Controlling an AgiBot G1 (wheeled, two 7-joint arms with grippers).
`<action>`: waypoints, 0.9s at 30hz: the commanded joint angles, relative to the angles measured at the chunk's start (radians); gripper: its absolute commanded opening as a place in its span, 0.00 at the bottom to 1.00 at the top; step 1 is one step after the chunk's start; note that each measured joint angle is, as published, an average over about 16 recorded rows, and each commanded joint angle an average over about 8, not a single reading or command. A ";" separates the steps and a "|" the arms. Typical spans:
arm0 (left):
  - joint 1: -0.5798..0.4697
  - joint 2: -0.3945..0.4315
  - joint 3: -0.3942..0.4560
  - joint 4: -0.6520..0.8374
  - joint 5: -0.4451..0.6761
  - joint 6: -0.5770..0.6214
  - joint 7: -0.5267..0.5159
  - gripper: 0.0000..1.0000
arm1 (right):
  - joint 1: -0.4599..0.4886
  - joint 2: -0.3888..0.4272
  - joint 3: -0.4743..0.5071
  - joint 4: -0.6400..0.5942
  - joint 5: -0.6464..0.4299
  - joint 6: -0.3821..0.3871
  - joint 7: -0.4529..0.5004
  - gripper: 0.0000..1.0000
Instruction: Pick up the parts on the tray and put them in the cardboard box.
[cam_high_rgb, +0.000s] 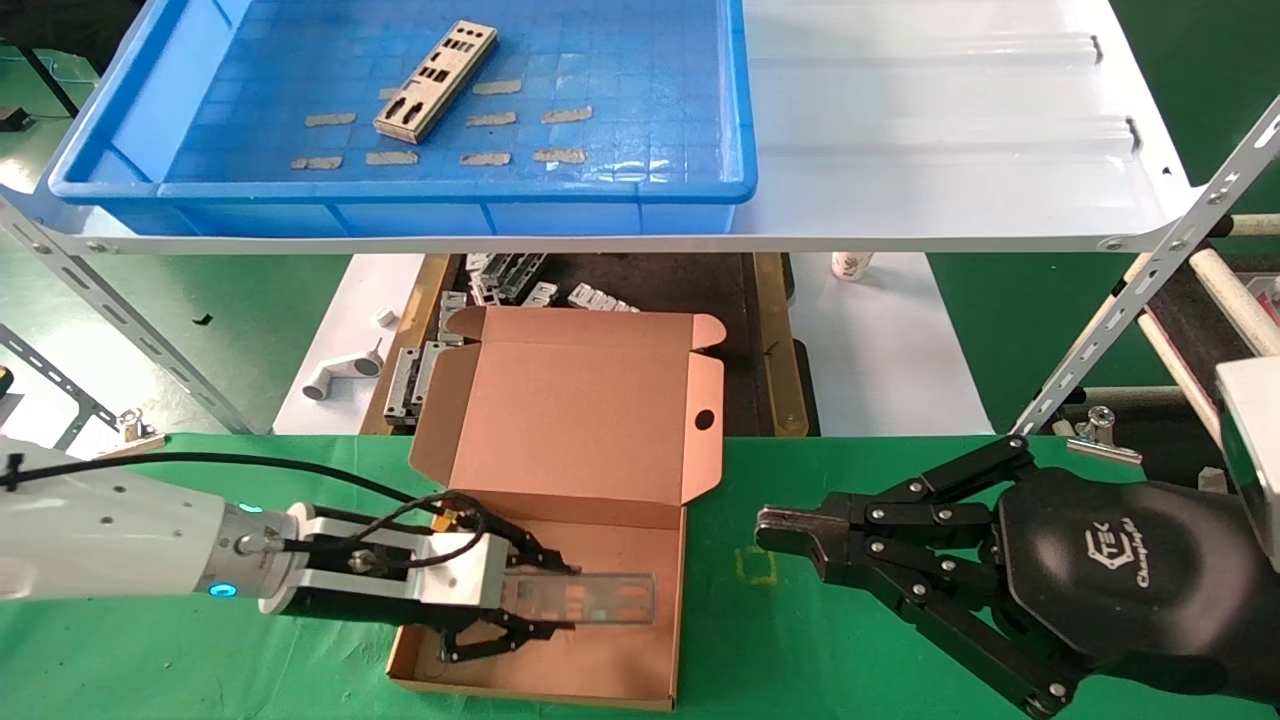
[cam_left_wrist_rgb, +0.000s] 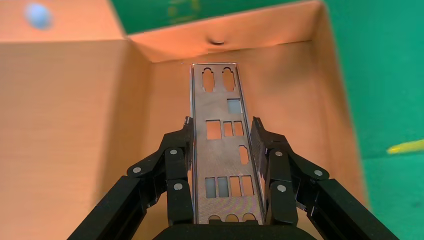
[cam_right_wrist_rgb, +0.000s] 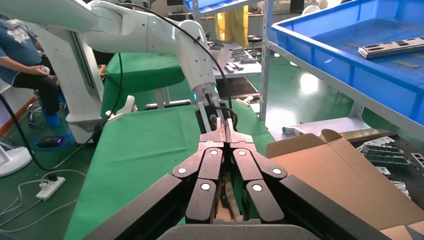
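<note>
One silvery punched part (cam_high_rgb: 437, 80) lies slantwise on the floor of the blue tray (cam_high_rgb: 650, 190) up on the shelf; the right wrist view also catches this part (cam_right_wrist_rgb: 392, 47) in the tray (cam_right_wrist_rgb: 350, 75). The cardboard box (cam_high_rgb: 580, 420) sits open on the green mat, lid leaning back. My left gripper (cam_high_rgb: 565, 598) is shut on a second part (cam_high_rgb: 612, 597), holding it flat just above the box floor. In the left wrist view the fingers (cam_left_wrist_rgb: 260, 137) press both long edges of that part (cam_left_wrist_rgb: 220, 100) inside the box (cam_left_wrist_rgb: 75, 125). My right gripper (cam_high_rgb: 768, 530) hovers shut and empty to the right of the box.
Tan tape strips (cam_high_rgb: 485, 158) dot the tray floor. The tray rests on a white shelf (cam_high_rgb: 950, 120) with slanted metal braces (cam_high_rgb: 1130, 300). Grey brackets (cam_high_rgb: 505, 280) and a white pipe fitting (cam_high_rgb: 340, 375) lie behind the box. A yellow square mark (cam_high_rgb: 757, 565) is on the mat.
</note>
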 joint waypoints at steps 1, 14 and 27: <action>-0.006 0.022 0.010 0.035 0.010 0.008 0.004 0.12 | 0.000 0.000 0.000 0.000 0.000 0.000 0.000 0.00; -0.052 0.066 0.013 0.208 0.008 0.056 0.083 1.00 | 0.000 0.000 0.000 0.000 0.000 0.000 0.000 0.00; -0.088 0.069 -0.008 0.278 -0.023 0.096 0.143 1.00 | 0.000 0.000 0.000 0.000 0.000 0.000 0.000 0.00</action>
